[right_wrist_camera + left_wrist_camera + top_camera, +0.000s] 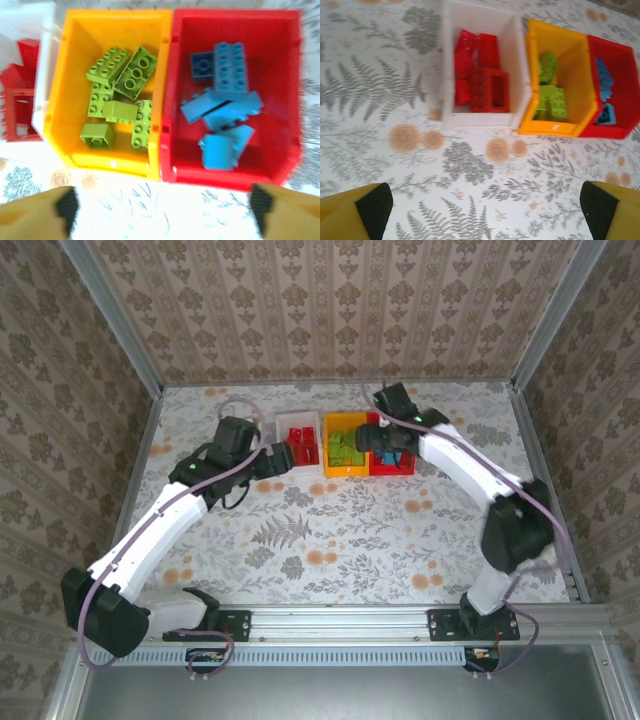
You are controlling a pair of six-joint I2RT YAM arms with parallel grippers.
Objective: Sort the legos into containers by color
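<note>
The left gripper (485, 210) and right gripper (165, 207) gape wide, empty, over bare table (470, 170). Just ahead, packed side by side: white bin (447, 75) holding red legos (480, 75), orange-yellow bin (57, 115) holding green legos (120, 95), red bin (290, 100) holding blue legos (225, 100).

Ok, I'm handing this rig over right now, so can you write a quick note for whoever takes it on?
Left gripper: open, empty, near the white plastic bin.
Right gripper: open, empty, near the orange-yellow plastic bin and red plastic bin.
Things: the three bins stand side by side; red studded bricks in the white, green bricks in the orange-yellow, blue bricks in the red.
Done: every brick in view sits sorted by colour.
Left: apparently nothing; pull both arms back.
</note>
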